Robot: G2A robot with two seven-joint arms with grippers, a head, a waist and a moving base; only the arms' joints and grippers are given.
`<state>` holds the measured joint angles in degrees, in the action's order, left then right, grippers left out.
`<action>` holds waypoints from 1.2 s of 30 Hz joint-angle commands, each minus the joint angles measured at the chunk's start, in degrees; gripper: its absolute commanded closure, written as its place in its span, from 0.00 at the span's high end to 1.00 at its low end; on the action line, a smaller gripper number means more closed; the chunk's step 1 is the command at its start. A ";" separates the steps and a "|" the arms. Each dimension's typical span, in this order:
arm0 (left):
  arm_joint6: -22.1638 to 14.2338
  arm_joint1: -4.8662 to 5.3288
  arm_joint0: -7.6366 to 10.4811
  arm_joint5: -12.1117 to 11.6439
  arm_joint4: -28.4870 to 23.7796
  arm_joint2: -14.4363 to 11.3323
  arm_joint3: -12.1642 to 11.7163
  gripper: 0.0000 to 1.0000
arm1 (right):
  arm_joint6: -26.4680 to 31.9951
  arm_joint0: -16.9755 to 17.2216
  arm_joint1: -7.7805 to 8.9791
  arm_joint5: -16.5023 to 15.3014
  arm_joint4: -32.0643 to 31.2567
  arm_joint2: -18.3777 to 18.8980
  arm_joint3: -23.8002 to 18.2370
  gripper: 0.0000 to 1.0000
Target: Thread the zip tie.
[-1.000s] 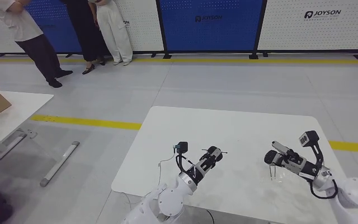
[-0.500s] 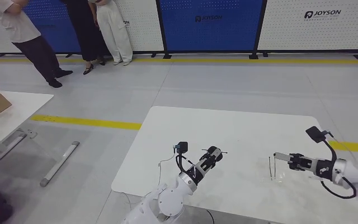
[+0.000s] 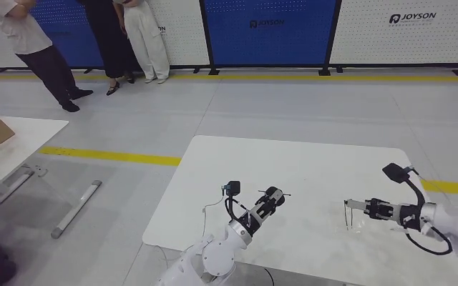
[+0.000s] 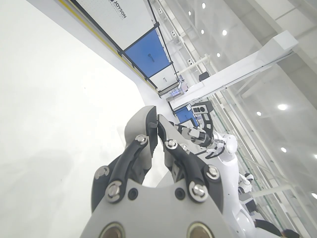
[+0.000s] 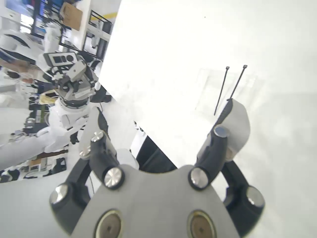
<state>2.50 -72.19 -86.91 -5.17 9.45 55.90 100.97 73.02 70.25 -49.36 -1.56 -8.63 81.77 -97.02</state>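
Right gripper (image 5: pixel 163 106): fingers spread wide apart, nothing held between them. It sits well above the right side of the white tabletop (image 3: pixel 286 164), directed toward the tabletop centre.

Zip tie A (image 5: pixel 221 90) and zip tie B (image 5: pixel 237 81): both thin and black, lying flat on the tabletop just ahead of the right gripper. They lie side by side, nearly parallel, with their square heads at the end away from the gripper. The tail of zip tie B seems to run up to the tip of one finger (image 5: pixel 235 115), but the finger is well above it.

Left gripper (image 4: pixel 156 120): fingers closed together, pads meeting, a thin black zip tie held between them. It sits near the front middle of the tabletop, well apart from zip ties A and B.
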 commanded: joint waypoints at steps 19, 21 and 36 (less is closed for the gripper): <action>0.00 0.00 0.00 0.00 0.00 0.00 0.00 0.00 | 6.62 -9.63 0.11 3.43 -7.06 -13.04 3.71 1.00; 0.00 0.00 0.00 0.00 0.00 0.00 0.00 0.00 | 5.86 -8.99 0.04 4.00 -6.89 -13.52 4.42 1.00; 0.00 0.00 0.00 0.00 0.00 0.00 0.00 0.00 | 5.67 -14.47 -1.09 10.57 -11.29 -18.77 6.69 1.00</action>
<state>2.50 -72.19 -86.91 -5.17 9.45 55.90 100.97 78.69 55.79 -50.45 9.01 -19.91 63.00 -90.33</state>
